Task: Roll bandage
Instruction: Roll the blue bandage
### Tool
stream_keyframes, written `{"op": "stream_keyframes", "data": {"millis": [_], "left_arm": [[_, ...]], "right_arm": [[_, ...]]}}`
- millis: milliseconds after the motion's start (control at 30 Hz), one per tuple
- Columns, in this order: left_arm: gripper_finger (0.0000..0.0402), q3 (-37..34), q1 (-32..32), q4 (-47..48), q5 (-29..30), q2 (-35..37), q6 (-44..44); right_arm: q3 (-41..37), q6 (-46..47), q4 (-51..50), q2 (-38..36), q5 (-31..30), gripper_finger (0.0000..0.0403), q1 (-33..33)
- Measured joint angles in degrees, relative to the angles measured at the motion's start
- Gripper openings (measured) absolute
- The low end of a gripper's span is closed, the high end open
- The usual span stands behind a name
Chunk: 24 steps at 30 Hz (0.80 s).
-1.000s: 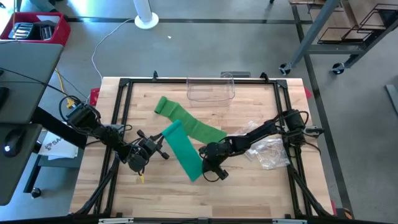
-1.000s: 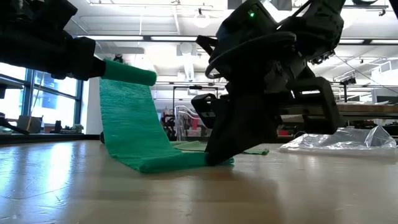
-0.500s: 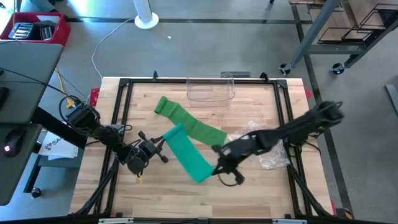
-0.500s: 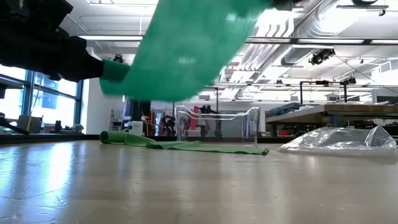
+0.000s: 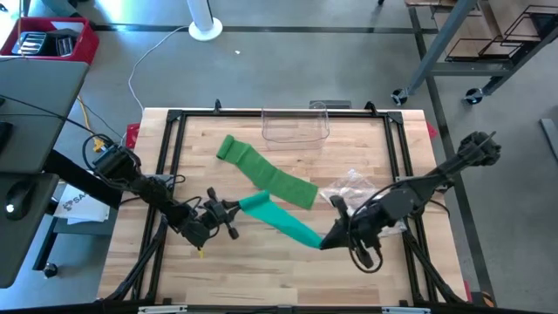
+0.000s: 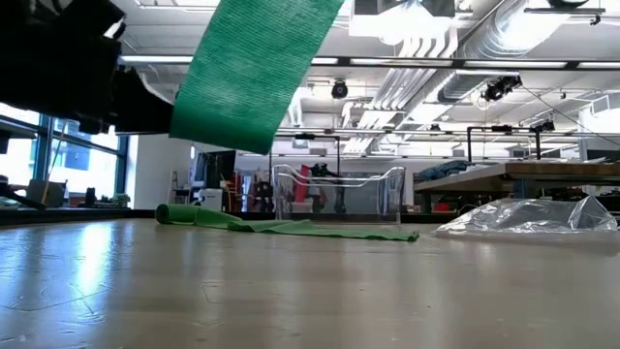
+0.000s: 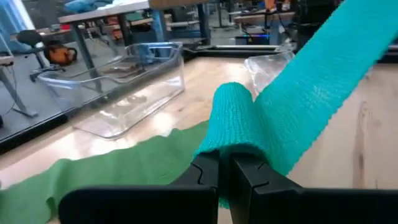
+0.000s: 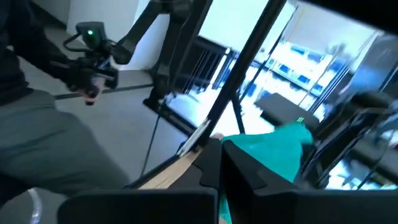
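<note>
A teal bandage (image 5: 283, 221) hangs stretched in the air between my two grippers; it also shows in the low view (image 6: 257, 73). My left gripper (image 5: 235, 212), near the table's left side, is shut on its rolled end (image 7: 233, 118). My right gripper (image 5: 331, 240), right of the table's middle, is shut on its other end (image 8: 273, 152). A second, lighter green bandage (image 5: 266, 173) lies flat on the table behind them, one end partly rolled (image 5: 227, 146). My left gripper pinches the teal bandage's rolled end (image 7: 229, 146) between its two fingers (image 7: 208, 174), coming level from the table's left. The roll stands beyond the fingertips, clear of the table. My right gripper holds the strip's free end (image 8: 249, 149) between its shut fingers (image 8: 214, 171). That end is lifted clear, and the strip runs taut to the roll.
A clear plastic box (image 5: 296, 126) stands at the table's far edge. A crumpled clear plastic bag (image 5: 359, 190) lies right of the middle, close behind my right arm. The black frame rails (image 5: 170, 157) run along the table's sides.
My right gripper has gone up and toward the table's right edge with the teal bandage's free end, which lay on the table a second ago. The strip is now lifted clear and drawn out taut. My left gripper has shifted slightly toward the right, still shut on the rolled end.
</note>
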<state>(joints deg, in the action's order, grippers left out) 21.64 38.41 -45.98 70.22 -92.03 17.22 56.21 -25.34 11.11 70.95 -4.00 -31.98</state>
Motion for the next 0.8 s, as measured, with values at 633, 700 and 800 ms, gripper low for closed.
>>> {"op": "stream_keyframes", "data": {"millis": [633,700,800], "left_arm": [[0.0001,8.3,-0.9,4.7,-27.8,0.0,0.7],[0.0001,9.2,-0.9,4.7,-30.2,0.0,0.7],[0.0001,11.1,-0.9,4.6,-33.7,0.0,0.4]], "right_arm": [[8.9,-2.0,-8.8,-1.3,-15.8,0.0,14.6],[9.0,0.3,-10.5,-1.3,-15.6,0.0,17.3],[8.6,5.4,-14.5,-1.3,-13.5,0.0,21.6]]}}
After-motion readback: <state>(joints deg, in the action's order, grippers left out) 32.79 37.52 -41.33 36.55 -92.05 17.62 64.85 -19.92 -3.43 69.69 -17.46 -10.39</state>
